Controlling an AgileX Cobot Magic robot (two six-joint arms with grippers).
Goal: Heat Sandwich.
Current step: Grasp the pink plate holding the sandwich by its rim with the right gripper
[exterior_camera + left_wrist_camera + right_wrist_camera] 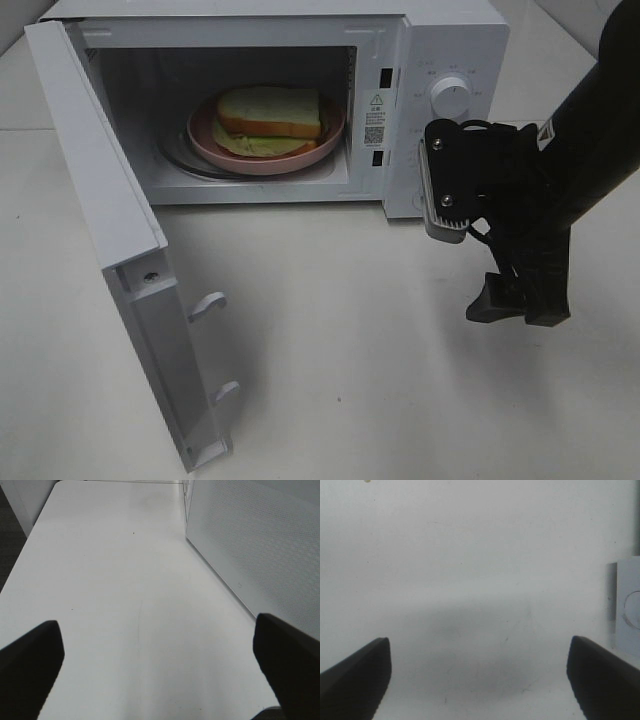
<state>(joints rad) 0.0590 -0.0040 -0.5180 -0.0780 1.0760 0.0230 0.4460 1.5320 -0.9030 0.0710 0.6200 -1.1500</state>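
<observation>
White-bread sandwich (270, 112) is loaded on pink plate (262, 164) inside microwave (455, 40) | door (100, 200) is seen wide open, not yet shut | dial (450, 97) judged not yet set | left gripper (160, 665) and right gripper (480, 680) are spread apart, nothing gripped

Open white microwave (440, 60) holds a pink plate (290, 163).

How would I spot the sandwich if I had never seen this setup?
Look for the white microwave, its door swung open. Inside sits a round pink plate. The sandwich lies on it: squarish white bread with a tan crust and pale green leaf poking out below, smaller than the plate.
</observation>
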